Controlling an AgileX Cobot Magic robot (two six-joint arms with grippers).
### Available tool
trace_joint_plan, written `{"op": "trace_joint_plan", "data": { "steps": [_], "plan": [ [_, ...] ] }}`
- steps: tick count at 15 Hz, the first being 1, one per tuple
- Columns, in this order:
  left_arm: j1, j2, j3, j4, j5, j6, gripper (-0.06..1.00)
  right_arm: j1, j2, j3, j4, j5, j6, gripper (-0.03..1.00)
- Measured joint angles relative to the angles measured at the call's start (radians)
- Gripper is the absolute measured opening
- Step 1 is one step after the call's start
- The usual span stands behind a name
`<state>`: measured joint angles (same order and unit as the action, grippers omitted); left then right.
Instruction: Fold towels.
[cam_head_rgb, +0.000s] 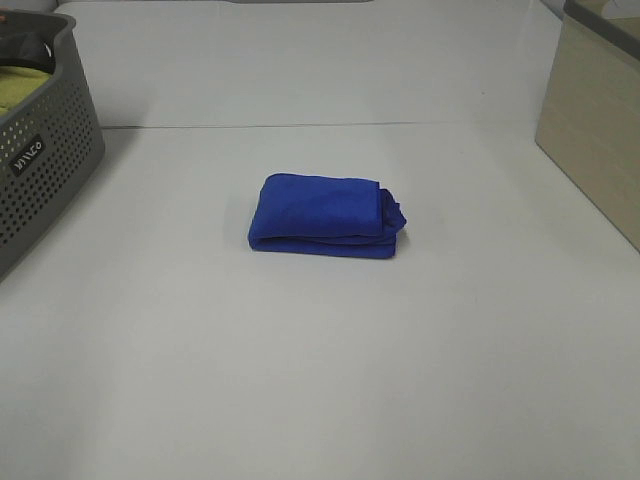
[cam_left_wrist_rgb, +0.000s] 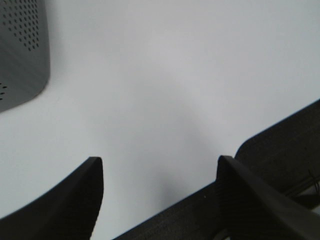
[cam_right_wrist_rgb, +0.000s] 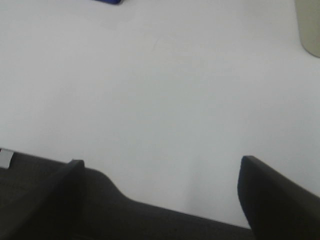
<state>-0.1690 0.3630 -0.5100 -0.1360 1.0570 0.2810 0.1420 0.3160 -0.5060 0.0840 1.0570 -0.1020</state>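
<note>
1 towel (cam_head_rgb: 325, 217) lies folded on the bench (cam_head_rgb: 300, 380); both my end effectors, left (cam_left_wrist_rgb: 160, 172) and right (cam_right_wrist_rgb: 160, 170), hang open and empty; next, tidy its bunched right edge

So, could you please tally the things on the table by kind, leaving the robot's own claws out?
Blue folded towel: 1
Grey perforated basket, at the table's left edge: 1
Beige box, at the table's right edge: 1
Total: 3
</note>
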Motion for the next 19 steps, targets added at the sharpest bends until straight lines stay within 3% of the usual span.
{"op": "trace_joint_plan", "data": {
  "steps": [1,2,4,8,19],
  "plan": [
    [0.037,-0.051,0.0,0.0,0.0,0.0,0.62,-0.05,-0.036,0.0,0.003,0.0,0.0,0.78],
    [0.126,-0.169,0.0,0.0,0.0,0.0,0.62,-0.119,-0.121,0.001,0.004,0.0,0.0,0.78],
    [0.165,-0.28,0.0,0.001,0.001,0.0,0.62,-0.129,-0.207,0.003,0.007,0.0,0.0,0.78],
    [0.169,-0.367,0.0,0.0,0.004,0.0,0.62,-0.129,-0.313,0.003,0.014,0.0,0.0,0.78],
    [0.169,-0.367,0.0,0.0,0.004,0.0,0.62,-0.13,-0.322,0.003,0.014,0.0,0.0,0.78]
  ]
}}
